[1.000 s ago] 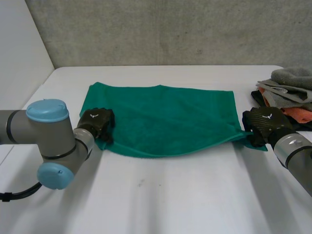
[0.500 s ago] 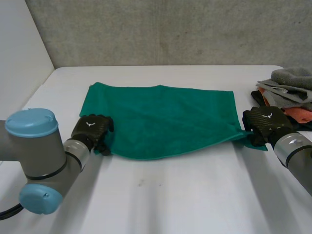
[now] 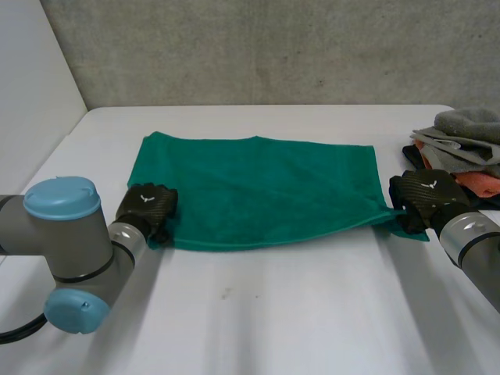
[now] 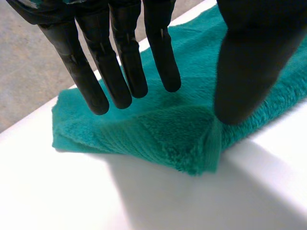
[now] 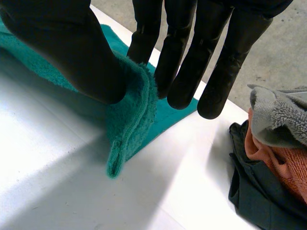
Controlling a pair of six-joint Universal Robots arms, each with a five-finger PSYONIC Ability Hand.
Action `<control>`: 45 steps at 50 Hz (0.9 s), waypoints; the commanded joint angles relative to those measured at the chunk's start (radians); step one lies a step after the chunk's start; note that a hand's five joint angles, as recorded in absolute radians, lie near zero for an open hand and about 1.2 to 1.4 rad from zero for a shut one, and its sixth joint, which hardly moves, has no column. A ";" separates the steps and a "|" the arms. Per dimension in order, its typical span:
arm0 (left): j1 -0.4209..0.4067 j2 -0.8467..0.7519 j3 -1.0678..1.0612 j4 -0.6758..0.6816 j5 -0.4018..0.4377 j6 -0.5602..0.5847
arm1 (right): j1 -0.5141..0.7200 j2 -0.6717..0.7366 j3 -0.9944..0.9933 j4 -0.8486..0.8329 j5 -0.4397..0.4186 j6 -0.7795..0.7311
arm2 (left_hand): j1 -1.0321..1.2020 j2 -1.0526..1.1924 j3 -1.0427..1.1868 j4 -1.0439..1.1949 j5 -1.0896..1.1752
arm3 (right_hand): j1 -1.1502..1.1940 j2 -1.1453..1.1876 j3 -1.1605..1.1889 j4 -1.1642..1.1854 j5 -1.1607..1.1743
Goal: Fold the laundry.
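A green towel (image 3: 258, 187) lies spread across the white table (image 3: 273, 320). My left hand (image 3: 148, 205) is at its near-left corner. In the left wrist view that hand (image 4: 120, 57) is open, its fingers straight and spread just over the folded-over corner of the towel (image 4: 182, 129), the thumb apart from them. My right hand (image 3: 426, 199) is at the near-right corner. In the right wrist view the thumb and fingers of this hand (image 5: 192, 48) pinch the towel's edge (image 5: 139, 100), which stands up off the table in a ridge.
A pile of other laundry (image 3: 461, 148), grey, orange and dark pieces, sits at the table's right edge just beyond my right hand; it appears beside the fingertips as the pile (image 5: 273, 143). A grey wall runs behind the table.
My left hand has opened, let go of the near-left corner and drawn back a little toward the table's near-left. The towel's near edge now lies straighter. The right hand has not moved.
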 commanded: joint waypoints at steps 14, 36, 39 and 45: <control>0.005 0.411 -0.023 -0.044 -0.083 0.099 | 0.007 -0.233 -0.248 0.338 -0.003 -0.206 | 0.815 0.826 0.820 0.828 0.835 | 0.406 0.218 0.213 0.207 0.225; -0.093 0.236 -0.196 -0.060 -0.016 0.010 | 0.045 -0.150 -0.173 0.359 0.002 -0.215 | -0.262 -0.251 -0.257 -0.249 -0.242 | 0.406 0.218 0.213 0.207 0.225; -0.125 0.235 -0.191 -0.044 -0.016 -0.008 | 0.044 -0.150 -0.168 0.359 0.000 -0.213 | -0.256 -0.245 -0.252 -0.244 -0.236 | 0.406 0.218 0.213 0.207 0.225; -0.130 0.163 -0.168 0.017 -0.029 -0.002 | 0.042 -0.149 -0.133 0.347 0.000 -0.213 | -0.218 -0.207 -0.213 -0.206 -0.198 | 0.406 0.218 0.213 0.207 0.225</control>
